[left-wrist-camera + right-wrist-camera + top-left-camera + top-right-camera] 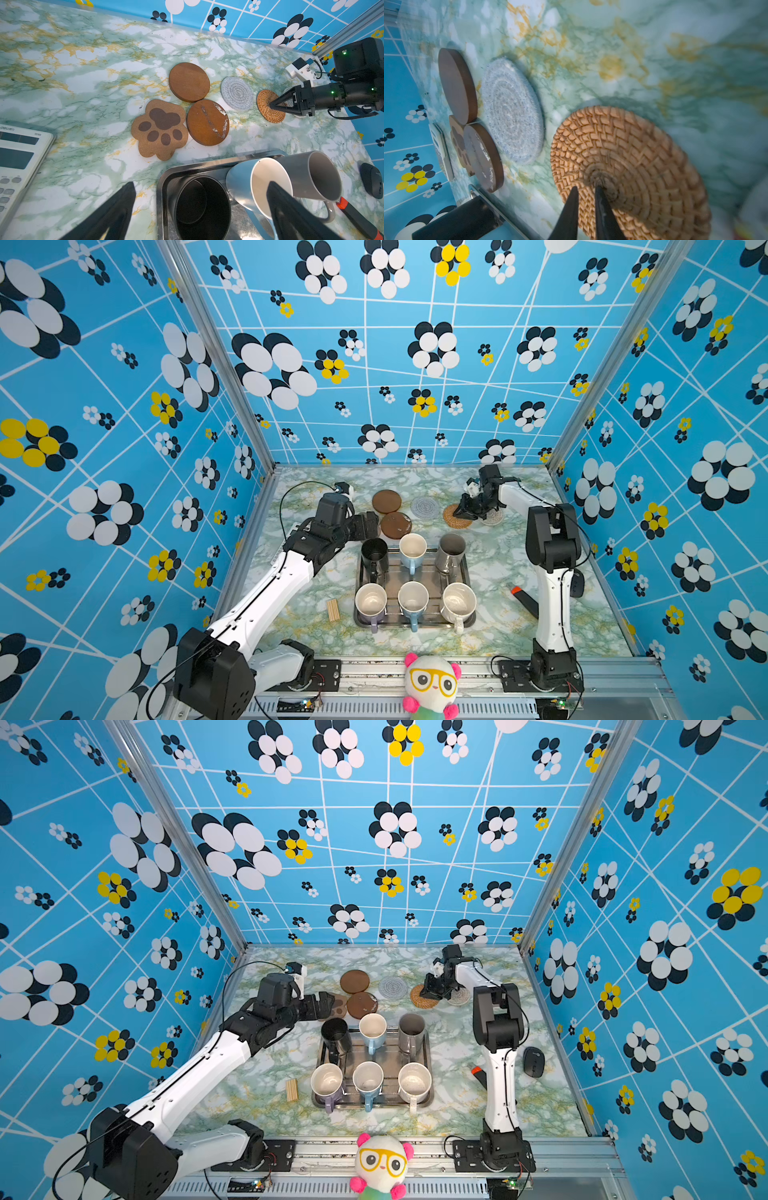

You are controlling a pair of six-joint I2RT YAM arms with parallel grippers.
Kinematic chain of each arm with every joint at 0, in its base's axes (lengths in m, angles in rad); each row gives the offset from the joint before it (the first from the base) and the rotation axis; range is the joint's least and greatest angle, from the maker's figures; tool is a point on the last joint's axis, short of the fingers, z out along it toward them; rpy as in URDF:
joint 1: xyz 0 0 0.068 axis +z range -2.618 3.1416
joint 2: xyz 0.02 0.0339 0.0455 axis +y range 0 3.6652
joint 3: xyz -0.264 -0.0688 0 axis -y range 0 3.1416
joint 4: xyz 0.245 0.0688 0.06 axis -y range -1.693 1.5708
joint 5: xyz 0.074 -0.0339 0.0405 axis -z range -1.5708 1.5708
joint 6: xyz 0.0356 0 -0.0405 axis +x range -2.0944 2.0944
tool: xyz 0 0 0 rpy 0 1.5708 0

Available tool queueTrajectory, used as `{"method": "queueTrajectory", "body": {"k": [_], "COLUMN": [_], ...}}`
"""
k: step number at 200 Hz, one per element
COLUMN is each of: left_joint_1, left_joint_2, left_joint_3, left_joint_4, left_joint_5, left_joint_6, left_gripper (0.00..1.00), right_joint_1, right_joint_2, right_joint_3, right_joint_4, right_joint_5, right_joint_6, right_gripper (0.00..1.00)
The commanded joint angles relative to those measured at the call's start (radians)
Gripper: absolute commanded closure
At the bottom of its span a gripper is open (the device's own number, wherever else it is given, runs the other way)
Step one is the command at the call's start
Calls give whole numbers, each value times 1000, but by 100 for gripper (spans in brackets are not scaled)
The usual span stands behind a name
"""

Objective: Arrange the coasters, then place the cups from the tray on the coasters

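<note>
While the tray (436,625) holds six cups (412,549), coasters (386,501) lie behind it.

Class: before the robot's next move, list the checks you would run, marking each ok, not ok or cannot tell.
1. left claw open: ok.
2. right claw clear of the rattan coaster: not ok, its tips are at the coaster's centre.
3. Coasters spaced apart: not ok; paw coaster, far brown disc and scratched brown disc are bunched together.
4. pale beige coaster placed well: cannot tell, mostly hidden under the right claw.
5. Six cups upright in the tray: ok.
</note>
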Motion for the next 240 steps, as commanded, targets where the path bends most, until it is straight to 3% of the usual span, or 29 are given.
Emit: {"method": "queueTrajectory", "body": {"k": [1, 76, 123, 240], "left_joint_1": [-5, -4, -5, -7], "left_joint_2": [-12, -8, 0, -8], "left_joint_3": [14, 24, 29, 24], "left_joint_4": [5, -6, -5, -6], "left_joint_5": [-15, -26, -23, -24], "left_joint_6": [2, 14, 15, 14], "left_gripper": [0, 0, 0, 0], "right_joint_1": [4, -10, -63, -72], "right_joint_2": [67, 115, 95, 38], "right_joint_3": [51, 135, 104, 11], "right_joint_4": [-49, -100, -103, -89], "right_joint_5": [0, 35, 38, 23], "right_joint_6": [3, -1, -14, -32], "right_gripper": [81, 80, 81, 81]}}
